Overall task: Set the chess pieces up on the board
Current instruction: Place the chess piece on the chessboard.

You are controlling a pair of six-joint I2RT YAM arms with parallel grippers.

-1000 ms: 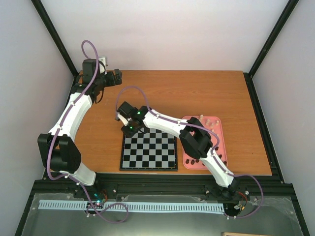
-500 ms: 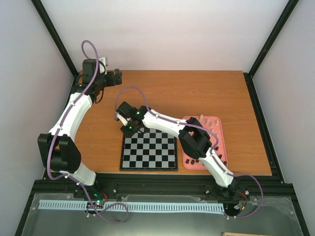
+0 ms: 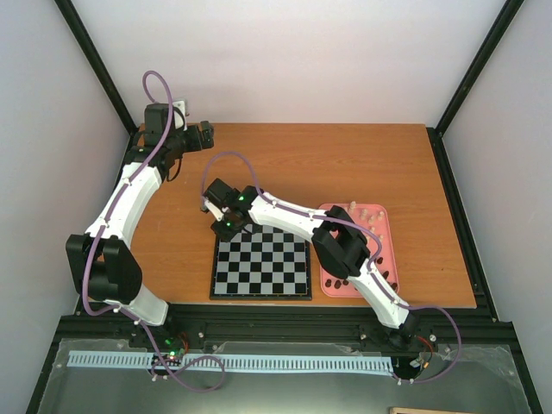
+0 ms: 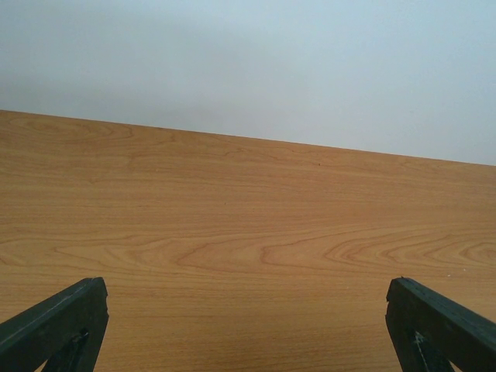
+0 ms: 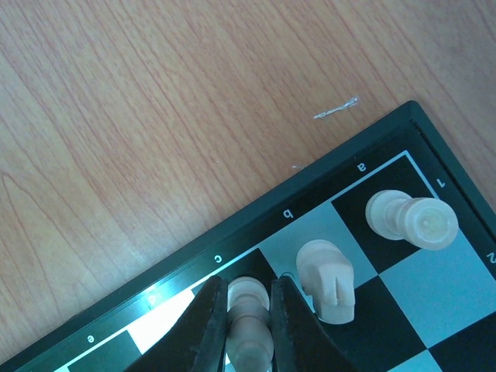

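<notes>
Standing on the back-rank square lettered c, a small pale cream turned chess piece (image 5: 249, 325) is pinched between the black fingers of the right gripper (image 5: 246, 288). I cannot tell whether its base rests on the square. Just beside it on the black and grey checkered board (image 5: 446, 287) stand a cream knight (image 5: 327, 279) and, in the corner, a cream rook (image 5: 411, 219). Over the last second the right arm has barely moved and its grip has not loosened, so the piece seems lowered to its place but not yet released. Most pieces appear to wait in the pink rectangular tray (image 3: 388, 250). The left gripper (image 4: 248, 325) hangs spread wide over the bare wooden table (image 4: 248, 194), well apart.
</notes>
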